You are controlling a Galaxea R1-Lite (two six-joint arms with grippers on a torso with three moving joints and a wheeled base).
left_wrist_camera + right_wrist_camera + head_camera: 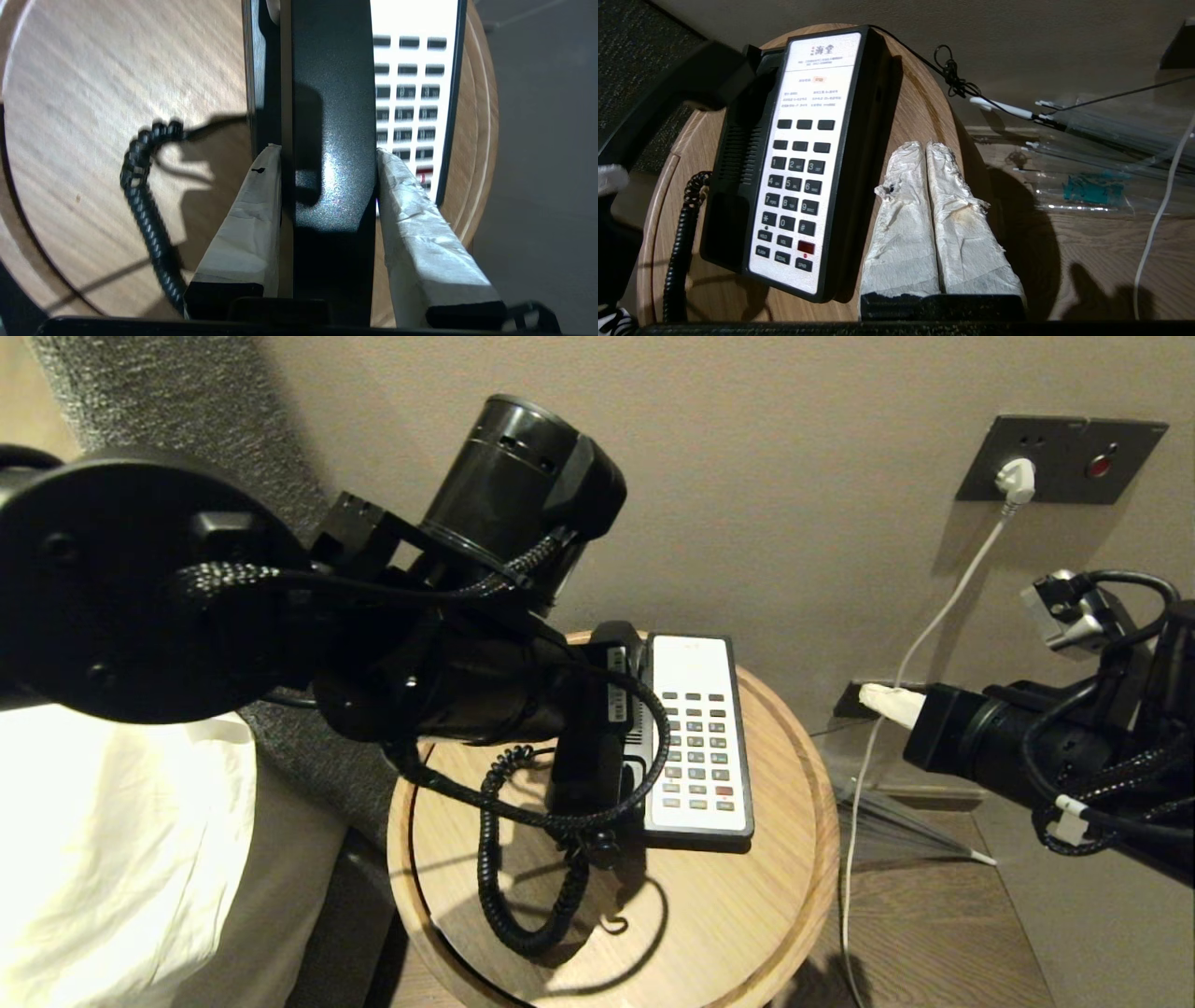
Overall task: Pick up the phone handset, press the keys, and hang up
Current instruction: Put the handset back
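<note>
Overhead, left hand [328,154] around phone handset [334,116]

Phone base [700,737] on round table [747,915]; handset [334,140] apparently raised along base's left; cord [509,859] in front.

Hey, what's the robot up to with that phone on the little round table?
The left gripper is shut on the phone handset, holding it up over the phone base on the round wooden table; the coiled cord trails across the tabletop. The right gripper is shut and empty, beside the keypad, not touching it.
</note>
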